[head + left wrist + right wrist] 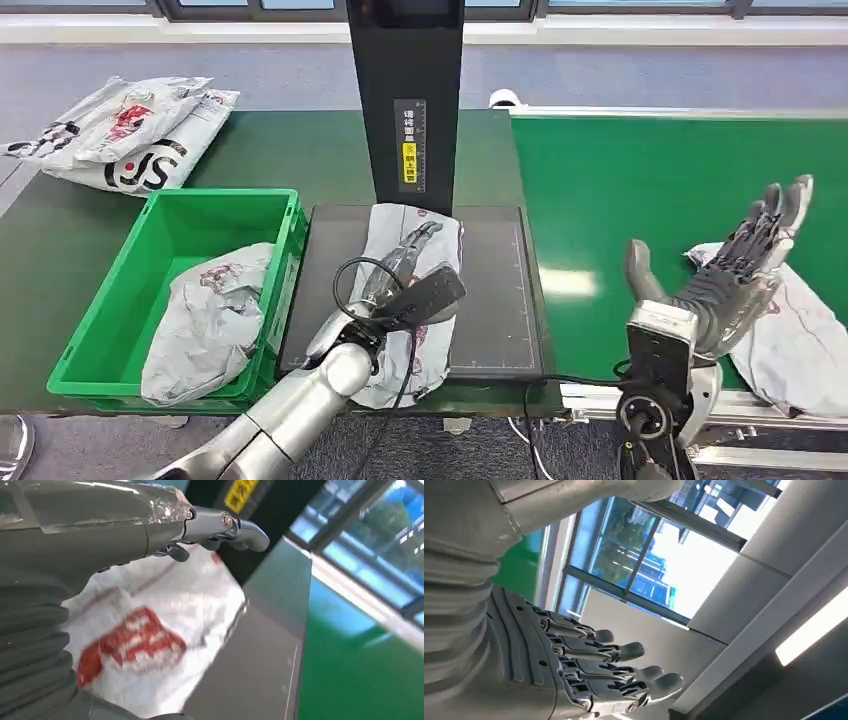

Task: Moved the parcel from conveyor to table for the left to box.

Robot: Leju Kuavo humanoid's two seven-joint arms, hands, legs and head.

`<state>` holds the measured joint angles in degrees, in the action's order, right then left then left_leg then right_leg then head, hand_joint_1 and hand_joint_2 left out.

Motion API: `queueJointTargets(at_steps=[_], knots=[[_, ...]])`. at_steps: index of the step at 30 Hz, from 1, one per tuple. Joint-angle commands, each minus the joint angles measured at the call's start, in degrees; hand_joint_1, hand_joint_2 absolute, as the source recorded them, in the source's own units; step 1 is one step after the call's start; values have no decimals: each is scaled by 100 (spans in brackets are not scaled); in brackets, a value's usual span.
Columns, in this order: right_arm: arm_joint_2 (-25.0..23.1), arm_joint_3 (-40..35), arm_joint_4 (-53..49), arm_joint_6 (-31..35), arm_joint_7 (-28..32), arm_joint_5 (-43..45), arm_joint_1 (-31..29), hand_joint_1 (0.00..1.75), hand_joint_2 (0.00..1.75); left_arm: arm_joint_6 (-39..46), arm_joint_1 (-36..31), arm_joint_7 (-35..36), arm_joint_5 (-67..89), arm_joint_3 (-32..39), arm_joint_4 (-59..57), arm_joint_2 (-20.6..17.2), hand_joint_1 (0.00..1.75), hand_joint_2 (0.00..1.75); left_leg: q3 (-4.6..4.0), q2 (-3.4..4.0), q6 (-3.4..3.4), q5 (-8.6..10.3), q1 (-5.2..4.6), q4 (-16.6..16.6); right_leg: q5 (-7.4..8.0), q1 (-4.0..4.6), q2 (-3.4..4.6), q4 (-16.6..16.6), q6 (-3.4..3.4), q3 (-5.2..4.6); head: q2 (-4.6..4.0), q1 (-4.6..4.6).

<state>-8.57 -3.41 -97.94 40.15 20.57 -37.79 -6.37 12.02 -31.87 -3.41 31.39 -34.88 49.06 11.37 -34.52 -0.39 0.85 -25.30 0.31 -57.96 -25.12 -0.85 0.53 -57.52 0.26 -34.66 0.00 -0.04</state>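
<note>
Left robot hand [405, 262] hovers stretched out flat just above the grey parcel [415, 235], fingers extended along its crumpled surface, not closed round it. That parcel sits on the dark plate [495, 300] in the middle of the surface [60, 260], right in front of the black upright post [405, 100] with its yellow label. From the left wrist camera, the fingers [220, 527] reach out straight over the white-grey wrapping with its red print [130, 645], and the plate's dark edge runs beside it.

Over on the other side, the right robot hand [735, 275] is up in the air above the green conveyor [650, 180], palm raised, fingers spread wide and holding nothing. The right wrist camera shows those fingers [614, 652] fanned apart against windows and ceiling. Just behind and below that hand, a second grey parcel [800, 340] rests on the belt near its front edge.

To the left of the plate stands a green crate [175, 215] with one grey bag [215, 320] slumped inside it. Further back on the surface, at the far left corner, a pile of grey bags [130, 135] with red and black markings lies heaped together.
</note>
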Motion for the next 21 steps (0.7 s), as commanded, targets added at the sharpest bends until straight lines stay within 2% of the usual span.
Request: queueJointTargets(at_steps=[1,8,21], knots=[[-200,161,391,-15,-131,-24,-367,0,175,132,-704,-19,122,-586,-1795,356,0,175,8,3,-2,-1,2,2,1,3,-3,5,-1,10,0,0],[-240,86,425,-15,-180,2,-490,0,175,116,-791,233,817,-820,-2256,346,0,175,9,6,0,-2,0,4,1,1,0,4,-1,9,0,0],[-227,86,421,-15,-76,120,-556,0,175,-104,-783,308,1153,-771,-2452,333,0,175,11,10,-1,-1,3,8,3,4,2,9,-3,13,0,0]])
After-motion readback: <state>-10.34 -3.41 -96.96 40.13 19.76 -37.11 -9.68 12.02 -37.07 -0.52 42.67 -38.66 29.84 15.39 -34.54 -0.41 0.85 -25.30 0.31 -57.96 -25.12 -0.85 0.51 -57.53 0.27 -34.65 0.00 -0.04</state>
